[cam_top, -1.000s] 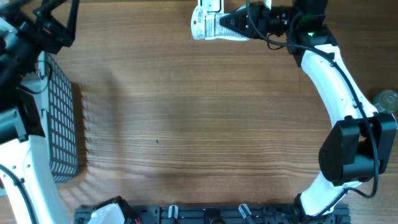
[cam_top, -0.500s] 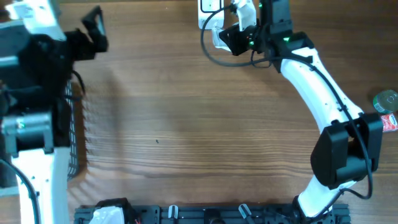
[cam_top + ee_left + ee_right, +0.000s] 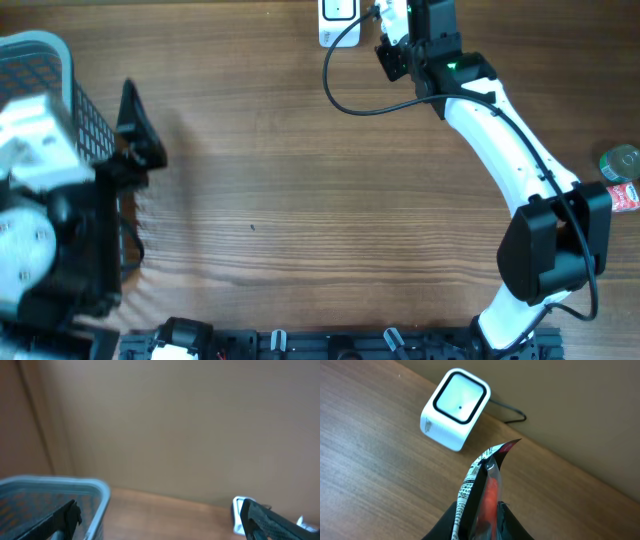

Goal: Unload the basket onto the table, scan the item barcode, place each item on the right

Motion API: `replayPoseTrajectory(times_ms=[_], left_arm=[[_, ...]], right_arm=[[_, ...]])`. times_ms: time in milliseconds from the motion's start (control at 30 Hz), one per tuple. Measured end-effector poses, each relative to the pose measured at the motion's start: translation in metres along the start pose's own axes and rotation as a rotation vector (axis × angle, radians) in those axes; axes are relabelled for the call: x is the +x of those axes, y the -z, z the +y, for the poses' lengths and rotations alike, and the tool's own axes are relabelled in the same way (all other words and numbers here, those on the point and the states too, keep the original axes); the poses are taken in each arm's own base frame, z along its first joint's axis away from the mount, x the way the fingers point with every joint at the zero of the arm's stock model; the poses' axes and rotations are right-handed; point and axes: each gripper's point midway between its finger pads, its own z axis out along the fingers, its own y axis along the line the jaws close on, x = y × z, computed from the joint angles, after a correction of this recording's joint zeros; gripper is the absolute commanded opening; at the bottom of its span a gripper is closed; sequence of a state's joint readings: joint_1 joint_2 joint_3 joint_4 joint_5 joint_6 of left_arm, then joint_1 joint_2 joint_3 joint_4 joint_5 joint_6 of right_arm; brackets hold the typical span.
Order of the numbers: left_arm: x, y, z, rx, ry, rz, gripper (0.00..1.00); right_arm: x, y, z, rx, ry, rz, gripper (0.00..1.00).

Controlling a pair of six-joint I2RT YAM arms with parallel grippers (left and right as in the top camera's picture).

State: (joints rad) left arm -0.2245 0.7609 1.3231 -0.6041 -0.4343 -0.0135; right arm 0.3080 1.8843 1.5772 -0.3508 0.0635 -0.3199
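The wooden table point(image 3: 300, 200) carries a basket point(image 3: 85, 110) at nine o'clock, where the left gripper point(image 3: 160, 522) hangs spread and empty. At twelve o'clock, the right gripper point(image 3: 479, 527) clenches a printed packet point(image 3: 482, 490) near the scanner point(image 3: 455, 407). This looks like the presenting step; next, the barcode must face the scanner's window.

Left arm point(image 3: 50, 230): raised at the tabletop's left side.
Left tool point(image 3: 165, 521): jaws spread wide.
Right arm point(image 3: 510, 130): stretched to the far edge.
Right tool point(image 3: 479, 527): pinched closed on a packet point(image 3: 487, 480).
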Motion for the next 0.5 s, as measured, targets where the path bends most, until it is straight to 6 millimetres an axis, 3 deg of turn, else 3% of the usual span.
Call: replayPoseTrajectory(times_ms=[267, 500], left_arm=[[0.033, 0.042, 0.034, -0.078, 0.042, 0.031, 1.0], [0.051, 0.065, 0.054, -0.125, 0.071, 0.044, 1.0]], right_arm=[[-0.026, -0.003, 0.017, 0.013, 0.056, -0.087, 0.05], [-0.027, -0.03, 0.037, 0.053, 0.149, -0.102, 0.05]])
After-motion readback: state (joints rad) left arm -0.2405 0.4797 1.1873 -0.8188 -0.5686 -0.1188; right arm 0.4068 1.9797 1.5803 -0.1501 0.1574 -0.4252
